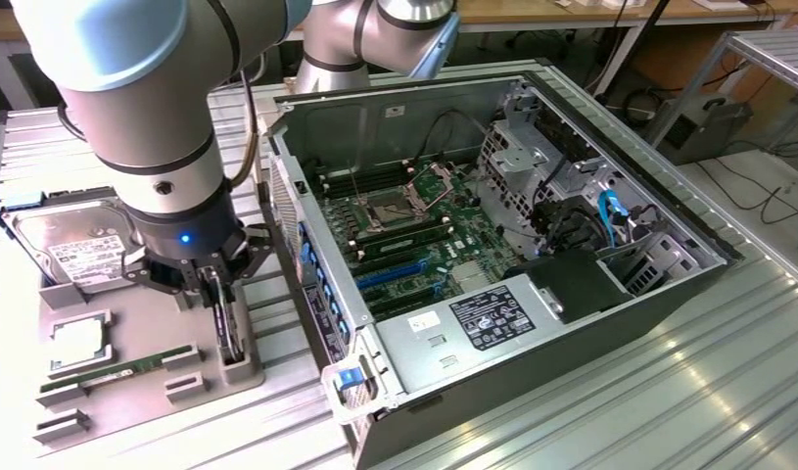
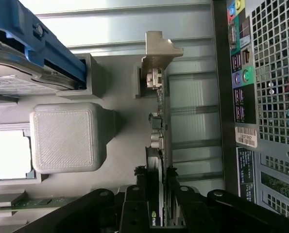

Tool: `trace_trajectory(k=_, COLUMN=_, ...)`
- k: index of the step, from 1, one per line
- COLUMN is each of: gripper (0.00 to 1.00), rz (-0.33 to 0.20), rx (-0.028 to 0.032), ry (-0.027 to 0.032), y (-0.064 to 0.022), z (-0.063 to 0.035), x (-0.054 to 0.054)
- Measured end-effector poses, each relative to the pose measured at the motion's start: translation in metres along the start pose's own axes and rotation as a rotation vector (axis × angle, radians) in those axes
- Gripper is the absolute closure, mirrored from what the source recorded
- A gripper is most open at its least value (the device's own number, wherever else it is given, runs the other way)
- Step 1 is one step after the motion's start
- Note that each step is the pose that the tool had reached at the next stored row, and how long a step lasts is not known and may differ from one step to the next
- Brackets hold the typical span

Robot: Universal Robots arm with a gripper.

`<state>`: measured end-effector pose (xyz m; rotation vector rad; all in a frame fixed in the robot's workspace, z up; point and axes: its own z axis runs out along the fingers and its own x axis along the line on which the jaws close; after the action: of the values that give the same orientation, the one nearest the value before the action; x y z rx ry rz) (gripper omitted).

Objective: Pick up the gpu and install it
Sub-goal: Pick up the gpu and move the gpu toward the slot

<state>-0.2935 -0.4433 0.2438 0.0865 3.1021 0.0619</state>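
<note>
1. The gpu (image 1: 225, 328) (image 2: 157, 121) stands on its long edge in a slot of the grey tray (image 1: 137, 323) (image 2: 125, 145), just outside the computer case (image 1: 503, 196) (image 2: 270, 73), beside the case's rear panel with its ports and vent grille.
2. My tool (image 1: 219, 294) (image 2: 156, 171) is down over the card with one finger on each flat face. In the wrist view the fingers (image 2: 140, 187) look pressed against it, so I read the tool as clenched on the gpu, which is not yet lifted out of its slot.
3. Farther from the case than the gpu, the same tray carries a narrow green memory stick (image 1: 117, 370) (image 2: 23, 203) and a square processor (image 1: 78, 338) (image 2: 8, 155), each in its own holder.
4. On edge at one end of that tray stands the silver hard drive (image 1: 78, 250) (image 2: 18, 73), with blue rails along its sides.
5. The case lies on its side with the cover off and the motherboard facing up.
6. Case and tray both rest on the ribbed metal desk (image 1: 712, 392) (image 2: 134, 19).
</note>
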Motion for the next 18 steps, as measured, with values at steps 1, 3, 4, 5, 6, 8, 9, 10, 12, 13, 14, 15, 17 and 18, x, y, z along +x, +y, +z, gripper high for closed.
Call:
trace_trajectory(k=1, gripper=0.73, rz=-0.016, rx=-0.0007, ry=0.0005, y=0.0, z=0.0001, x=0.0)
trace_trajectory(k=3, gripper=0.74, rz=-0.065, rx=-0.0025, ry=0.0025, y=-0.0002, z=0.0001, x=0.0)
trace_trajectory(k=4, gripper=0.74, rz=-0.071, rx=-0.0026, ry=0.0029, y=-0.0004, z=0.0, x=0.0)
trace_trajectory(k=5, gripper=0.74, rz=-0.072, rx=-0.0032, ry=0.003, y=-0.0007, z=-0.0001, x=0.0)
trace_trajectory(k=6, gripper=0.74, rz=-0.072, rx=-0.0036, ry=0.0029, y=-0.001, z=-0.0004, x=0.0)
trace_trajectory(k=8, gripper=0.74, rz=-0.074, rx=-0.0042, ry=0.003, y=-0.0015, z=-0.002, x=0.0)
trace_trajectory(k=9, gripper=0.74, rz=-0.074, rx=-0.0045, ry=0.003, y=-0.0016, z=-0.0029, x=0.0)
trace_trajectory(k=10, gripper=0.74, rz=-0.075, rx=-0.0048, ry=0.003, y=-0.0018, z=-0.0041, x=0.0)
trace_trajectory(k=12, gripper=0.74, rz=-0.076, rx=-0.005, ry=0.0031, y=-0.0019, z=-0.0075, x=0.0)
trace_trajectory(k=13, gripper=0.74, rz=-0.076, rx=-0.005, ry=0.0031, y=-0.0019, z=-0.0087, x=0.0)
trace_trajectory(k=14, gripper=0.74, rz=-0.077, rx=-0.0051, ry=0.0031, y=-0.0019, z=-0.0102, x=0.0)
trace_trajectory(k=15, gripper=0.74, rz=-0.077, rx=-0.005, ry=0.0032, y=-0.002, z=-0.0116, x=0.0)
trace_trajectory(k=17, gripper=0.74, rz=-0.077, rx=-0.0051, ry=0.0031, y=-0.0019, z=-0.0147, x=0.0)
trace_trajectory(k=18, gripper=0.74, rz=-0.078, rx=-0.0051, ry=0.0032, y=-0.0019, z=-0.0166, x=0.0)
